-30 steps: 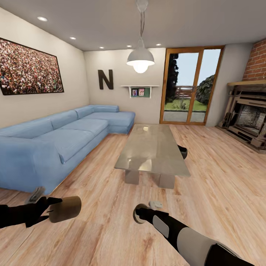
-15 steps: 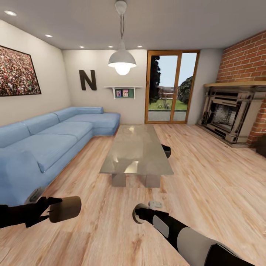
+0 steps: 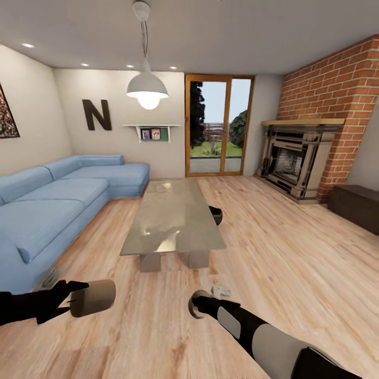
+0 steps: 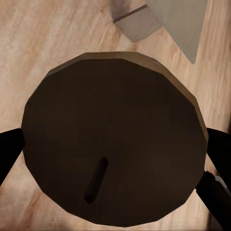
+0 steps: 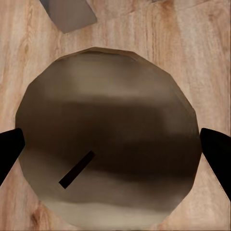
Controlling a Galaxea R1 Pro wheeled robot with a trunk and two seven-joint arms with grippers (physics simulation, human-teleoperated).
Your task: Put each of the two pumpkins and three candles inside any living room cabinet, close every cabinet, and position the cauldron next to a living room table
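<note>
My left gripper (image 3: pixel 79 300) is shut on a short stubby candle (image 3: pixel 95 297) low at the left of the head view. The left wrist view shows that candle's flat round top (image 4: pixel 115 125) with a dark wick, held between two black fingers (image 4: pixel 9 151). My right gripper (image 3: pixel 202 304) is shut on a second candle (image 3: pixel 198 305), whose round top (image 5: pixel 110 130) shows in the right wrist view. A black cauldron (image 3: pixel 216 215) peeks out on the floor behind the right edge of the grey table (image 3: pixel 168 213). A low dark-brown cabinet (image 3: pixel 358 206) stands at the far right. The pumpkins are out of view.
A blue corner sofa (image 3: pixel 47 205) runs along the left wall. A fireplace (image 3: pixel 292 166) sits in a brick wall at the back right, beside glazed doors (image 3: pixel 218 126). A pendant lamp (image 3: pixel 147 87) hangs over the table. Wooden floor stretches between table and cabinet.
The camera has turned right, so the whole room has slid left in the picture, bringing more of the brick wall and dark cabinet into sight. Both arms hold their candles as before.
</note>
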